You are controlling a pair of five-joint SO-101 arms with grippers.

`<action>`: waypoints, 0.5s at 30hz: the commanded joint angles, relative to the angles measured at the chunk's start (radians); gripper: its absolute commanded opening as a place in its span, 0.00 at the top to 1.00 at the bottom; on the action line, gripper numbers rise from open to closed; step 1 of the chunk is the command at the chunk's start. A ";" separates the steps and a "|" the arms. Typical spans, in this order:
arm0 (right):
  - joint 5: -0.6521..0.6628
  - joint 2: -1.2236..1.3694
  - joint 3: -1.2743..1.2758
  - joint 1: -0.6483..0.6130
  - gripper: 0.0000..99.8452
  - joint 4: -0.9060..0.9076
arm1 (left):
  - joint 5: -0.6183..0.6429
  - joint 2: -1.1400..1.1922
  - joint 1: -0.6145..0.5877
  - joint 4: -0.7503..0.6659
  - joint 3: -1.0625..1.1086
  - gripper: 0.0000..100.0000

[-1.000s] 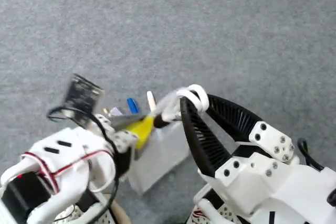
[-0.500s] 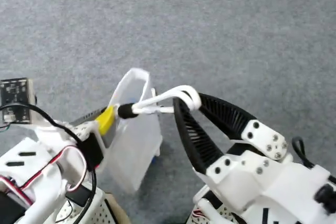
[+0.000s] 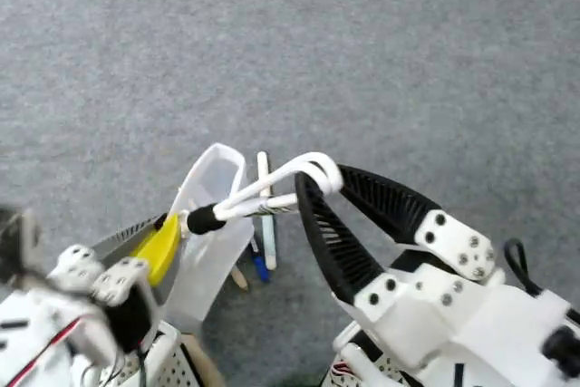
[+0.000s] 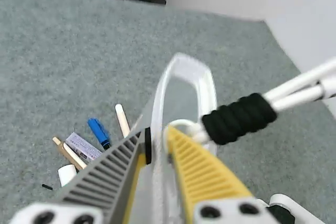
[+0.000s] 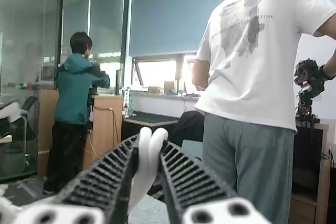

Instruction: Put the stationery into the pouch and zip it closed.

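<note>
The translucent pouch [image 3: 210, 215] hangs tilted with its mouth up, just above the table. My left gripper [image 3: 172, 226] is shut on its edge, grey finger on one side and yellow finger [image 4: 199, 171] on the other [image 4: 157, 136]. A white cord [image 3: 263, 189] runs from a black knot [image 4: 239, 119] at the pouch [image 4: 184, 85] to my right gripper [image 3: 317, 177], which is shut on the cord's loop [image 5: 149, 148]. The stationery lies loose on the cloth beside the pouch: a white pen [image 3: 265, 215], a blue pen [image 4: 98, 132] and a pencil [image 4: 65, 153].
The table is covered in grey cloth [image 3: 408, 70], bare across its far half. The right arm's white body [image 3: 453, 324] fills the near right corner, and the left arm's body [image 3: 63, 333] the near left.
The pouch went from lying flat to being tipped up and drawn toward the left. The left arm pulled back to the near left corner. Pens now lie uncovered beside the pouch.
</note>
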 commanded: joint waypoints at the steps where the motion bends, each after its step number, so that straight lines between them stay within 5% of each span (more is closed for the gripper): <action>1: 0.009 -0.008 -0.067 -0.003 0.99 -0.009 | -0.018 -0.092 -0.031 0.043 0.036 0.77; 15: 0.005 -0.005 -0.062 -0.003 0.99 -0.008 | -0.021 -0.241 -0.039 0.043 0.107 0.77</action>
